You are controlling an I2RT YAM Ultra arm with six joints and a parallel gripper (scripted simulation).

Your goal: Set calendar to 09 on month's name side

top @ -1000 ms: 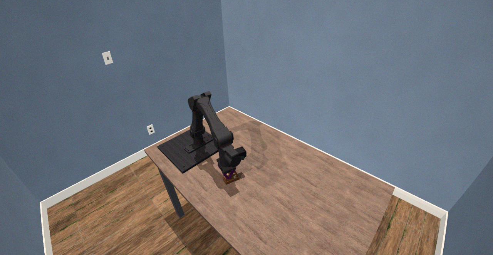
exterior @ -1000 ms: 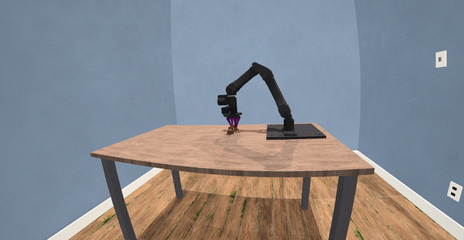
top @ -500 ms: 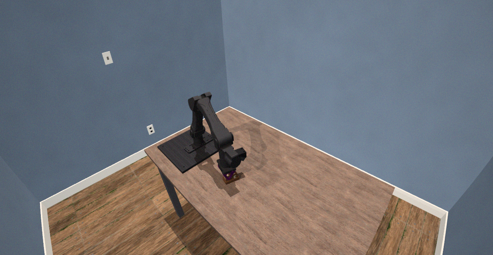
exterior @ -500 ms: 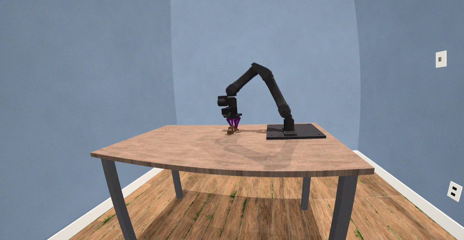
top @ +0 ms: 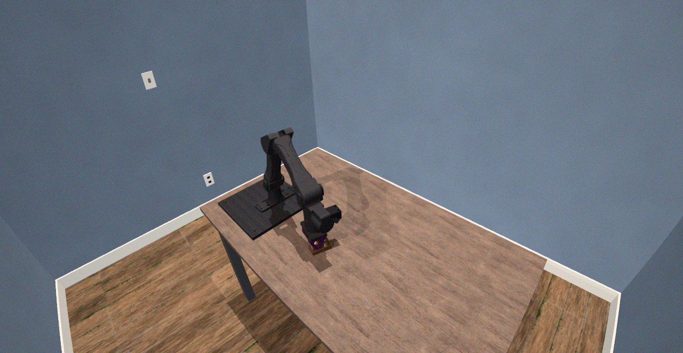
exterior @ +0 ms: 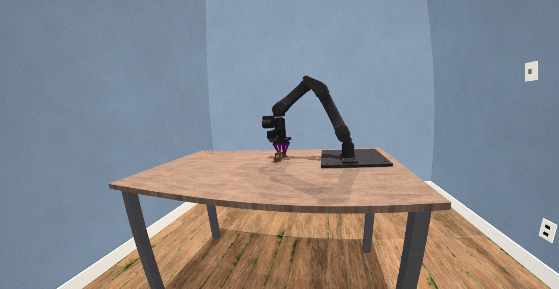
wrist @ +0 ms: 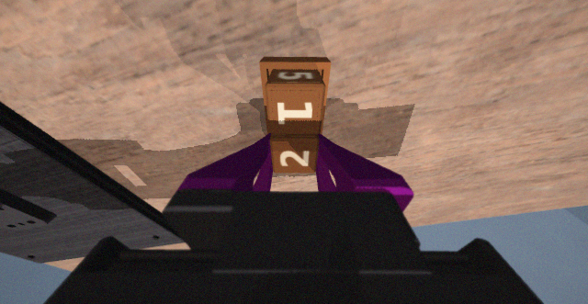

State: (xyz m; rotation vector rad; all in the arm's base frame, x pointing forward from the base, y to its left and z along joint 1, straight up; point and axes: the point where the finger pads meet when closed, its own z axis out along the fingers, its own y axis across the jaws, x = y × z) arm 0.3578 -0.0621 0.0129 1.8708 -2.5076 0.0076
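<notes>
The brown tray [top: 322, 250] [wrist: 295, 60] is on the table; its month name is not readable. One cube [wrist: 295, 111] stands in the tray with a 1 on top and a 5 on its end face. A second cube [wrist: 295, 155] with a 2 on top is close beside it, its top seemingly level or slightly higher. My gripper [top: 318, 243] [exterior: 281, 154] [wrist: 294, 139] points down with its purple fingers shut on this second cube. Whether its base touches the tray's floor is hidden. The digits on the long sides cannot be read.
The table [top: 405, 279] [exterior: 219, 181] extends around the tray. The black base plate [top: 257, 207] [exterior: 355, 158] [wrist: 92, 194] carries the arm's base on one side of the tray. The wall runs along the table's far edge in the top view.
</notes>
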